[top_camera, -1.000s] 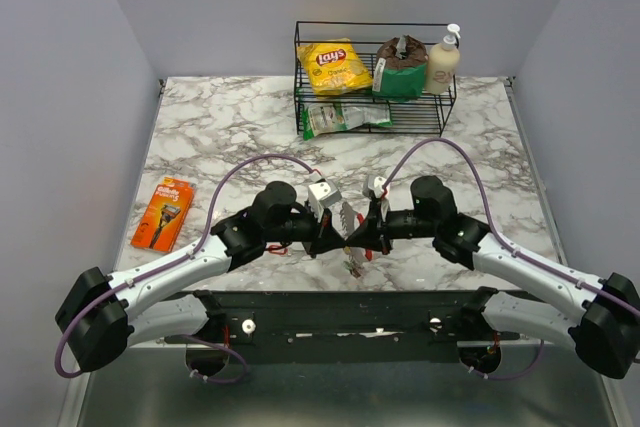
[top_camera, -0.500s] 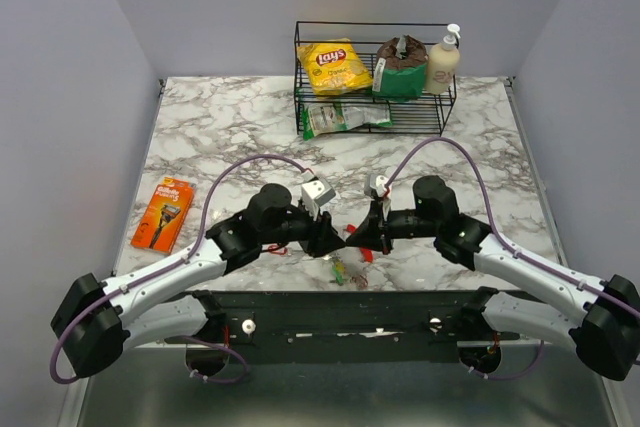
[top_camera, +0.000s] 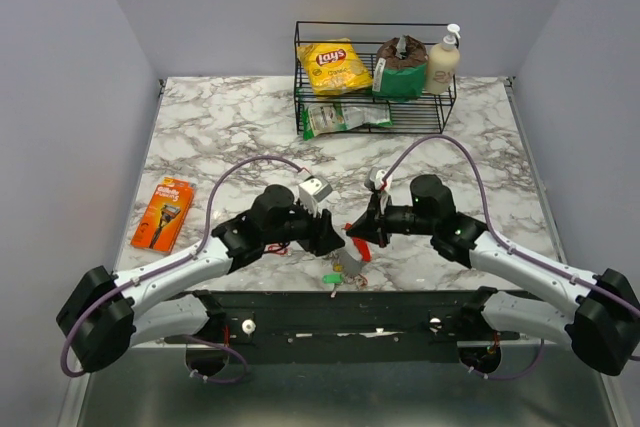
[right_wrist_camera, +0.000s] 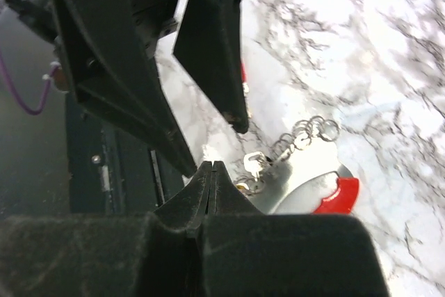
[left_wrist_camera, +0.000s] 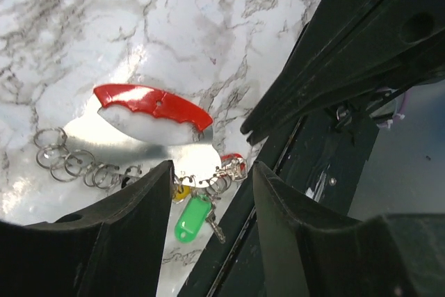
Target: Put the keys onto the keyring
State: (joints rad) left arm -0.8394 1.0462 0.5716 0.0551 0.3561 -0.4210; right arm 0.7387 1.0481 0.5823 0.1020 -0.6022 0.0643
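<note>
While both arms hover over the near edge of the white marble desk (left_wrist_camera: 174, 19), small metal keys, one with a green plastic tag (left_wrist_camera: 192, 216), lie between them beside a red curved handle on a silvery flat piece (left_wrist_camera: 149, 102).
Left jaws stand open above the bunch, gripping nothing; right jaws are closed, tips near the keyring's chain of thin metal rings (right_wrist_camera: 313, 129), nothing visibly pinched. Light, stiff and slippery by the look of it, the keyring lies flat and would likely skid; the flat piece offers the steadier hold, the tag the surest grip on a key.
</note>
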